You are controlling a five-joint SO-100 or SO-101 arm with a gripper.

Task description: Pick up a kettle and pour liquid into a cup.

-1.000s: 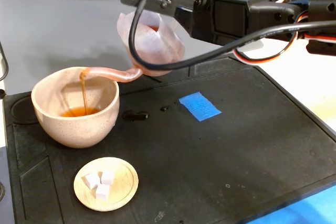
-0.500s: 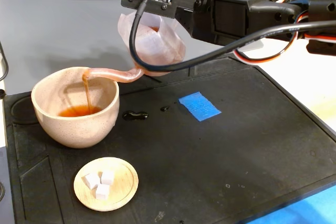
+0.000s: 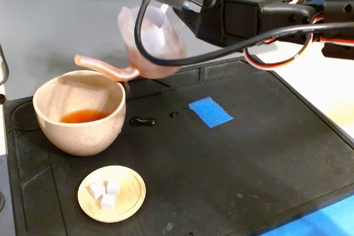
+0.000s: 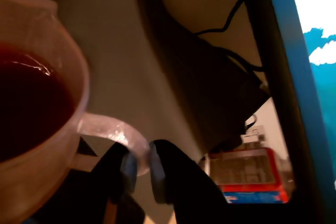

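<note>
Wrist view shows the pincer (image 4: 140,169) closed on the pale loop handle (image 4: 113,132) of the kettle (image 4: 37,103), the two dark fingers pinching the loop from either side, which lets the pot hang clear of the arm with dark liquid (image 4: 26,108) in its body. In the fixed view the kettle (image 3: 149,42) is held aloft above the far left part of the black mat (image 3: 249,153) covering the worktop. Its gooseneck spout (image 3: 102,67) reaches out over the rim of the cup (image 3: 80,111) but points slightly upward, and no stream shows, so I judge the pour is paused or finished. The cup stands near the mat's left edge with amber fluid pooled at its bottom. Beside it lies a small spill (image 3: 142,121), a blue tape patch (image 3: 210,111) farther toward the middle, and a wooden dish (image 3: 112,193) of white cubes near the front edge.
</note>
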